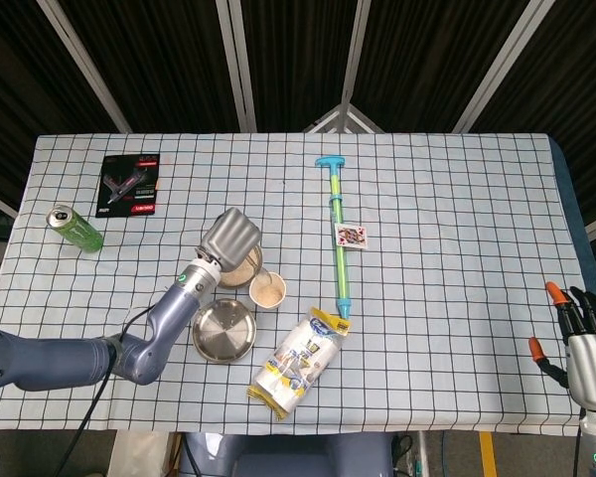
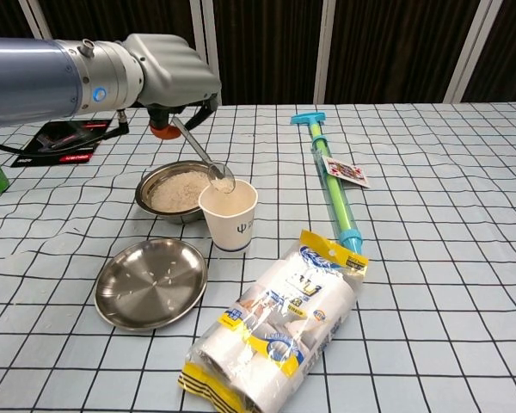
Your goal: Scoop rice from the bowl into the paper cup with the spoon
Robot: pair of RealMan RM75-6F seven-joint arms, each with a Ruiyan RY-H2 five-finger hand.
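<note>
My left hand (image 2: 174,79) (image 1: 229,238) grips the handle of a metal spoon (image 2: 203,158). The spoon slopes down steeply, its tip at the rim of the white paper cup (image 2: 229,214) (image 1: 268,291). The cup stands upright with rice inside. Just left of the cup sits the steel bowl (image 2: 155,183) holding rice (image 2: 181,188); in the head view the hand covers most of the bowl (image 1: 246,273). My right hand (image 1: 579,333) hangs at the table's far right edge, fingers apart, holding nothing.
An empty steel plate (image 2: 150,282) with a few rice grains lies in front of the bowl. A bag of white rolls (image 2: 275,323) lies near the front. A blue-green pump toy (image 2: 331,184) with a playing card (image 2: 344,171) lies to the right. A green can (image 1: 74,229) and a black packet (image 1: 130,184) sit at the left.
</note>
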